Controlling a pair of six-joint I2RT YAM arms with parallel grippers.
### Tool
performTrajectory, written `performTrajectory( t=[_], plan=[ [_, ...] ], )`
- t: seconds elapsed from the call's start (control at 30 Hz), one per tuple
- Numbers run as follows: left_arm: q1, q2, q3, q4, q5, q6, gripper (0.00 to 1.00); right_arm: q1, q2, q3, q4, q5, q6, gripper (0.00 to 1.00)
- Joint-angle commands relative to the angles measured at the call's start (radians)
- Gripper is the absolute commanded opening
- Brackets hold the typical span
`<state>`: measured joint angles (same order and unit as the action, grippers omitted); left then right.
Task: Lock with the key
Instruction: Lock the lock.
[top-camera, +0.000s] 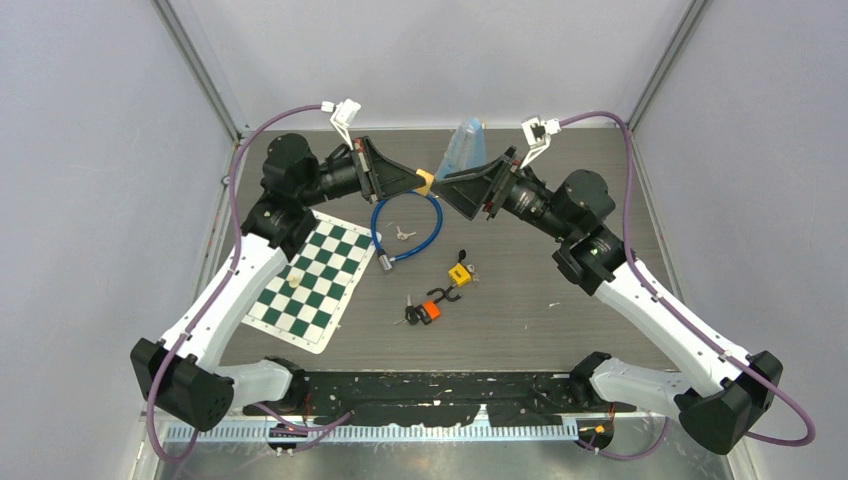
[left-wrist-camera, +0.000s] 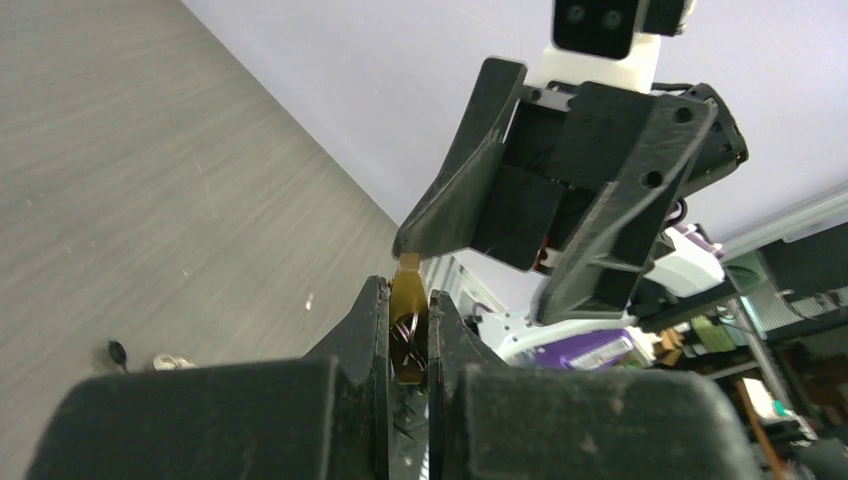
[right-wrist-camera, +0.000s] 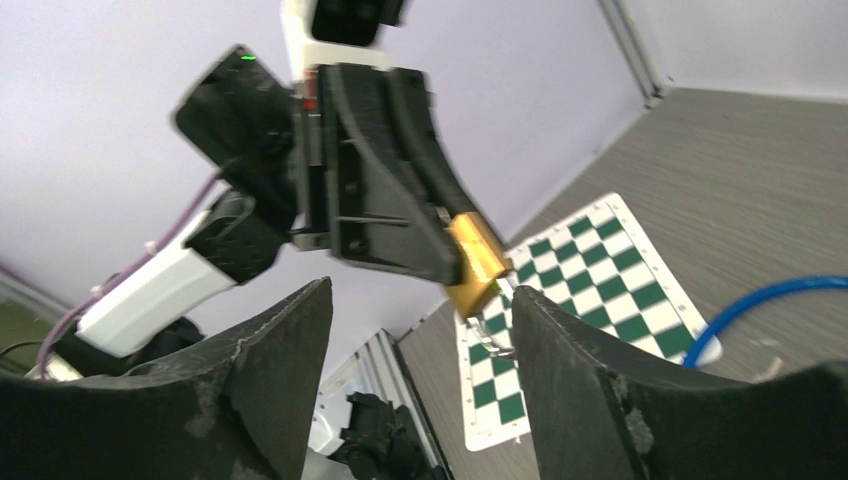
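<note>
I had the left jaws clamped on the brass padlock (top-camera: 425, 181), held up off the bench (top-camera: 560, 330) between the arms, presumably so the right jaws, spread wide just beside it, could get at its keyhole.

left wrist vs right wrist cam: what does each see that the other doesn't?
Left wrist only: the right gripper seen head-on, its jaws open. Right wrist only: the left gripper seen from outside, the chessboard mat and a blue cable lock. Both: the brass padlock clamped in the left gripper's fingers, held up between the two arms, and the grey table.
</note>
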<state>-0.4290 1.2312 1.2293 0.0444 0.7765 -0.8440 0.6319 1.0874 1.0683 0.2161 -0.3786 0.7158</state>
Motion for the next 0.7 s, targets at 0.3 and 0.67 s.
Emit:
performTrajectory(
  t=[0.3, 0.67],
  plan=[
    [0.029, -0.086, -0.026, 0.346, -0.03, -0.406, 0.0, 0.009, -0.034, 0.017, 0.114, 0.062, 0.043, 0.85],
    [0.018, -0.103, -0.025, 0.374, -0.054, -0.468, 0.0, 0.063, 0.09, 0.129, 0.214, -0.053, 0.179, 0.7]
  ],
)
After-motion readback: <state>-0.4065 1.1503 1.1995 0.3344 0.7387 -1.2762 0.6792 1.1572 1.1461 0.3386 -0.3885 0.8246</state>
